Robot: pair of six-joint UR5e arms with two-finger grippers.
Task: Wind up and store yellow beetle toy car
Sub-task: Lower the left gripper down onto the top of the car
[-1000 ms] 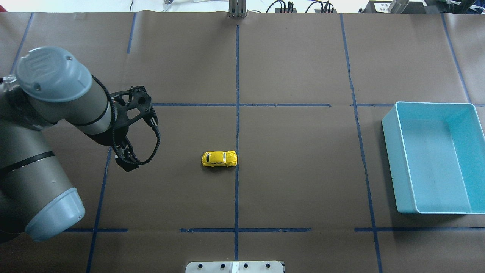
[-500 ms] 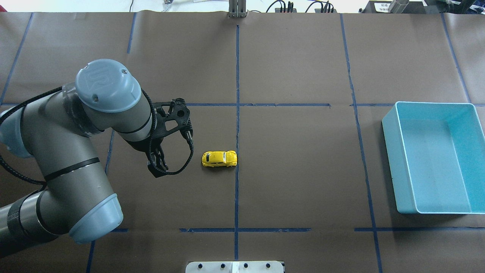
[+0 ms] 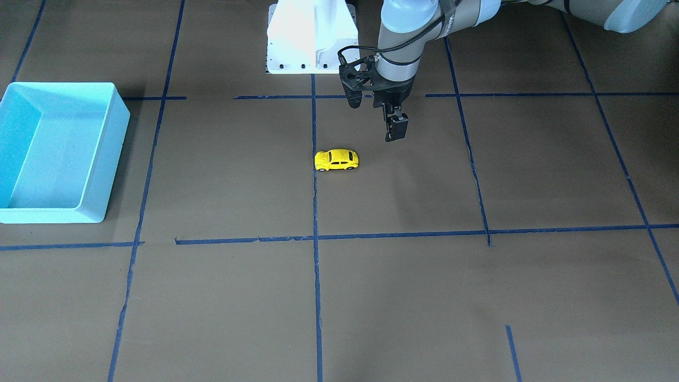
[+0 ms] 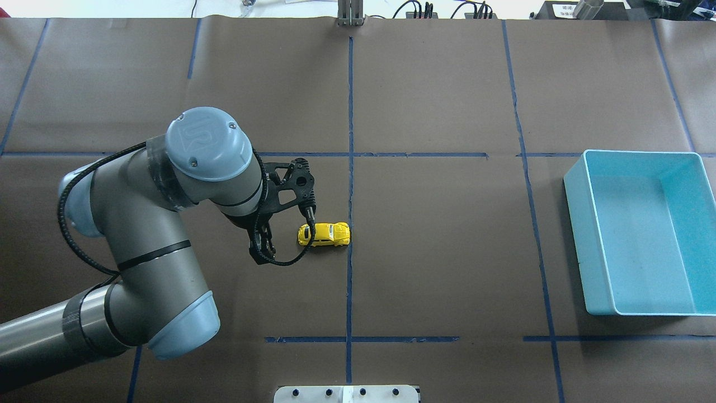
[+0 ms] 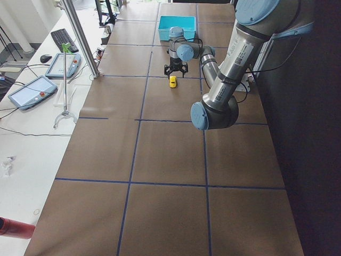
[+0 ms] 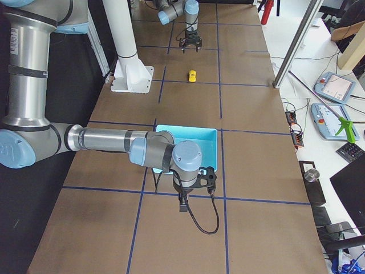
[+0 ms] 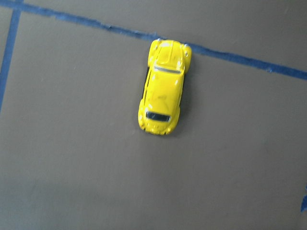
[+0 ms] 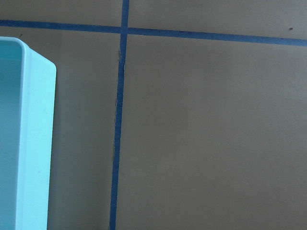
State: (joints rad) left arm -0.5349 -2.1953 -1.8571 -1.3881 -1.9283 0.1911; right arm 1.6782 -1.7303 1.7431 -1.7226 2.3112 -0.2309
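The yellow beetle toy car [image 4: 324, 234] stands on its wheels on the brown table, just left of the centre tape line. It also shows in the front view [image 3: 336, 160] and, from above, in the left wrist view [image 7: 163, 93]. My left gripper [image 4: 260, 252] hovers above the table a little to the car's left, apart from it, and looks open and empty [image 3: 397, 131]. The light blue bin [image 4: 576, 224] sits empty at the table's right. My right gripper [image 6: 182, 204] hangs just beyond the bin's outer side; I cannot tell whether it is open or shut.
Blue tape lines divide the brown table cover into squares. A white mount plate [image 3: 310, 37] stands at the robot's base. The left arm's elbow [image 4: 179, 313] reaches over the table's left half. The bin's wall [image 8: 36, 143] shows at the left of the right wrist view.
My left arm has swung to the right across the table, bringing the gripper from the far left to just beside the car. The car and the bin have not moved.
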